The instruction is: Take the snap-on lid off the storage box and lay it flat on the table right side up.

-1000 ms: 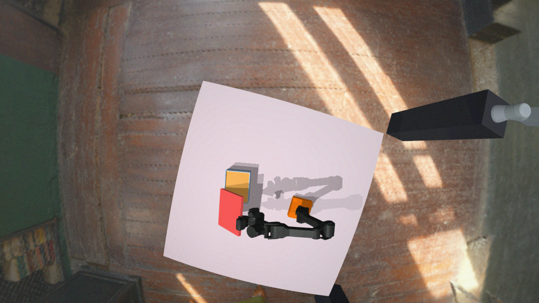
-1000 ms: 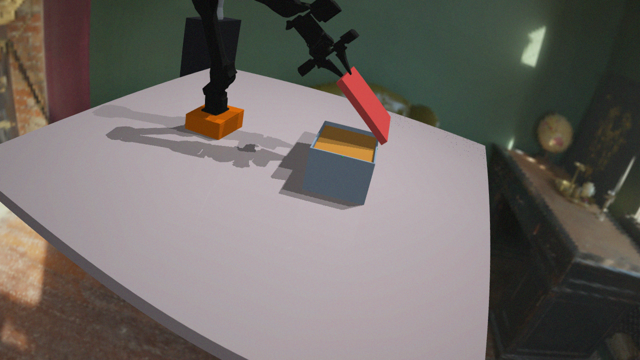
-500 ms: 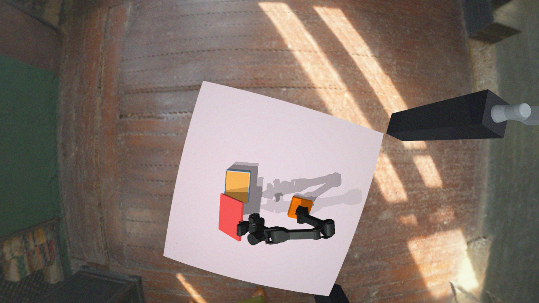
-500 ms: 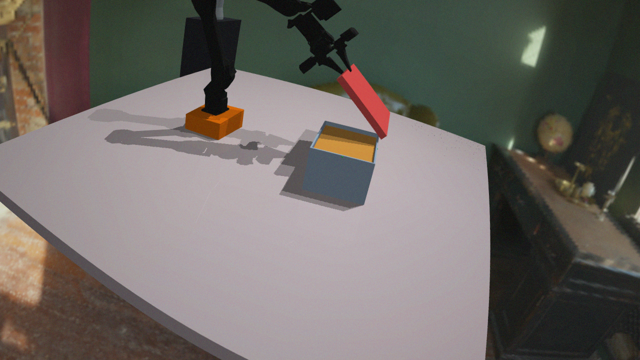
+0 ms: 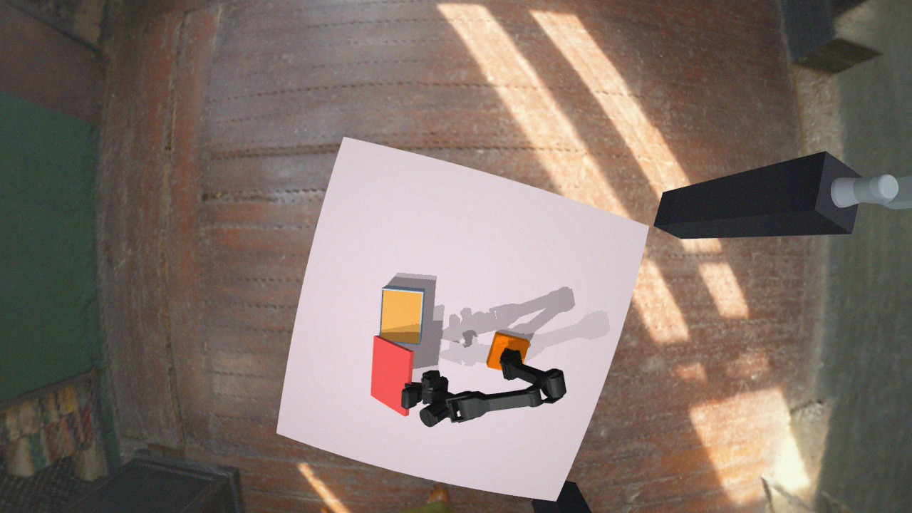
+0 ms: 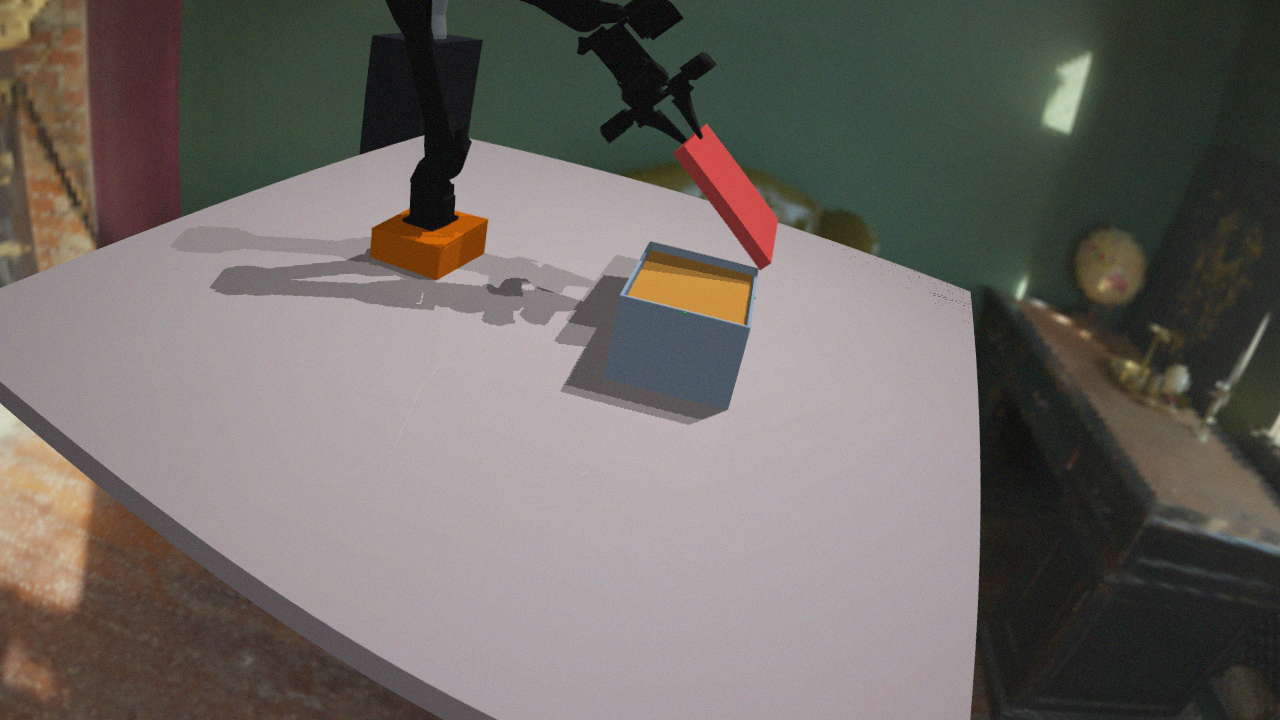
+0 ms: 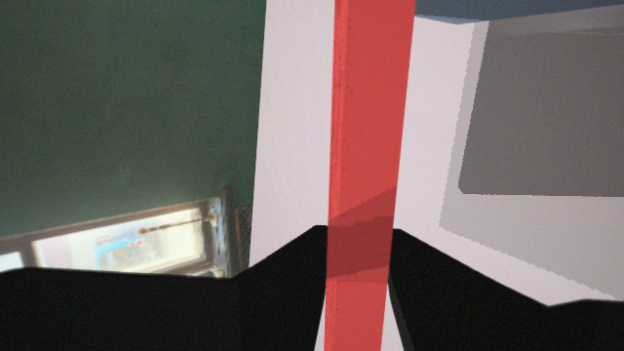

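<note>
Lid (image 6: 726, 194) (red) between nearly closed fingers

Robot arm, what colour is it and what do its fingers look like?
The arm is all black, built from chunky jointed segments, standing on an orange block base. Its gripper ends in two thin, pointed black fingers. No cables or markings show.

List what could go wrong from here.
1. The claw pinches the lid by one edge only, with the lid hanging steeply tilted; it might pivot or slip out.
2. The lid's low corner hangs near the box rim; a swing might nudge the box.
3. Released at this tilt, the lid could land on edge or upside down.
</note>
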Controlling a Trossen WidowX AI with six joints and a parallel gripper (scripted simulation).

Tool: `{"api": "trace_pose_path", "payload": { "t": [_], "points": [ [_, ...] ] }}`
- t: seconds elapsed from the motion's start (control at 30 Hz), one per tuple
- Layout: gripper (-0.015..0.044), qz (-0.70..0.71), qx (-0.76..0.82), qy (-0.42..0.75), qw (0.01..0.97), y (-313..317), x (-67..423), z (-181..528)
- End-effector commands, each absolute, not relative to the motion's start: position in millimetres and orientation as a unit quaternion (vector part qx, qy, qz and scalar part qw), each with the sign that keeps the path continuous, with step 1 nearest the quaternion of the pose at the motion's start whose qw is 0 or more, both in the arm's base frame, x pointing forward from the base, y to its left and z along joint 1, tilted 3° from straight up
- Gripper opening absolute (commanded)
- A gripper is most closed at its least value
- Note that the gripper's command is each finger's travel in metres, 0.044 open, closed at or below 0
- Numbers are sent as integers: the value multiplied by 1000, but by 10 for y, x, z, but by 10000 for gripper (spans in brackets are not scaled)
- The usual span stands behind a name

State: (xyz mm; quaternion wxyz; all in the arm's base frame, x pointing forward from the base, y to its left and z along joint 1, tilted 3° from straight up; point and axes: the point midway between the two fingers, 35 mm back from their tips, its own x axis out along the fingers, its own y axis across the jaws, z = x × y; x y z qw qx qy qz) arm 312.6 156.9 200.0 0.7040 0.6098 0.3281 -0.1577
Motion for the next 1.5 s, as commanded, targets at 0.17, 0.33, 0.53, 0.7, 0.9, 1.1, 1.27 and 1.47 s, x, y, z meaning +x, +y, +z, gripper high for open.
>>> {"api": "trace_pose_path", "payload": {
  "t": [0.17,0.33,0.53,0.7,0.9,1.1,1.27,1.47],
  "points": [
    [0,-158,612,326,703,1751,3065,2005],
    [0,-158,613,326,702,1844,3028,2001],
    [0,-158,613,326,702,1955,2983,1997],
    [0,-158,613,326,702,2048,2946,1993],
    [0,-158,614,327,701,2160,2902,1989],
    [0,-158,614,327,701,2271,2857,1986],
    [0,-158,614,327,700,2364,2820,1983],
    [0,-158,615,328,700,2475,2775,1979]
  ]
}}
